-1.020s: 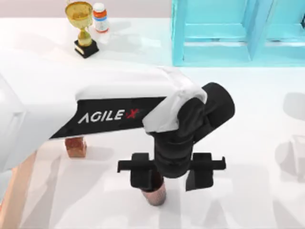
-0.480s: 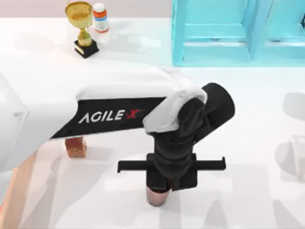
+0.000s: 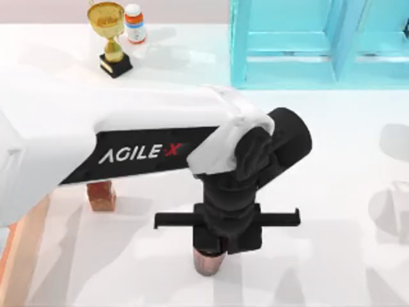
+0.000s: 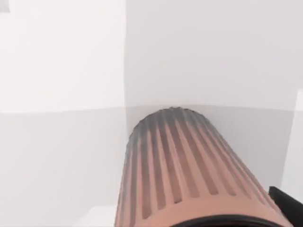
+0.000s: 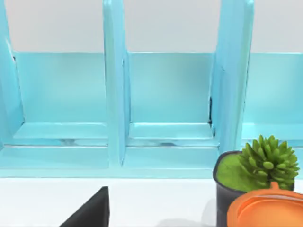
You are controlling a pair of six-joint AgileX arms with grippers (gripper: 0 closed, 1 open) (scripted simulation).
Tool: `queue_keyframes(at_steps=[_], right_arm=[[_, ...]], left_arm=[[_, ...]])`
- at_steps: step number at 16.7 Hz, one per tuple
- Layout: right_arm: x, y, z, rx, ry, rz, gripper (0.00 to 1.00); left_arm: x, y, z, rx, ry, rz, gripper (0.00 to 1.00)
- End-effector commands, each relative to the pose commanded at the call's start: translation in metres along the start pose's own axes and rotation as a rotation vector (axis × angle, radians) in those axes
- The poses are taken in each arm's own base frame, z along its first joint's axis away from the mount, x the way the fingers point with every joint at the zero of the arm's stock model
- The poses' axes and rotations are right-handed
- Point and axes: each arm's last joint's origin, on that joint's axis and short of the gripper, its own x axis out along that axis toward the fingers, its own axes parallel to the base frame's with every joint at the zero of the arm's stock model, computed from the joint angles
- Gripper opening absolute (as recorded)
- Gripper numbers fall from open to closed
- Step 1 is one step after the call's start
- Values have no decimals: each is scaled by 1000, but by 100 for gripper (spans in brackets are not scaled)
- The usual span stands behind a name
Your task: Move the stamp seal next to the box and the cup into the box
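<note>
Top view: the left arm reaches across the white worktop (image 3: 332, 256) from the left, and its left tool (image 3: 227, 240) hangs near the front edge, a little right of centre. The cup (image 3: 208, 261) sits directly under that tool, its coppery ribbed wall poking out just below the black fingers, which are drawn in tight against the cup's sides, gripping it. Whether the cup's base touches the worktop cannot be told. The stamp seal (image 3: 101, 196) stands upright well to the left of the tool, partly tucked under the arm's white link. A strip of the box (image 3: 19, 256) shows at the far left edge, near the stamp seal but apart from it. At the back stand a gold trophy (image 3: 110, 35) and a small bottle (image 3: 134, 23), with a turquoise shelf unit (image 3: 319, 41) at the back right.

In the left wrist view the cup (image 4: 189, 175) lies close against the camera, ribs running lengthwise.

The right wrist view faces the shelf unit (image 5: 165, 104), with a potted plant (image 5: 258, 165) and an orange lid (image 5: 267, 210) in front.
</note>
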Motion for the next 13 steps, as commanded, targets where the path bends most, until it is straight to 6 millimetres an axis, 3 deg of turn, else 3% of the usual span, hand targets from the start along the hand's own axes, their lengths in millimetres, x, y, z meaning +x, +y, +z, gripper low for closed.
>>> queue_keyframes(at_steps=[8,13], right_arm=[[0,0,0,0,0,0,100],[0,0,0,0,0,0,100]], left_arm=[[-87,85,0,-1,-3,-3,0],[-95,95,-2,0,-1,-1,0]])
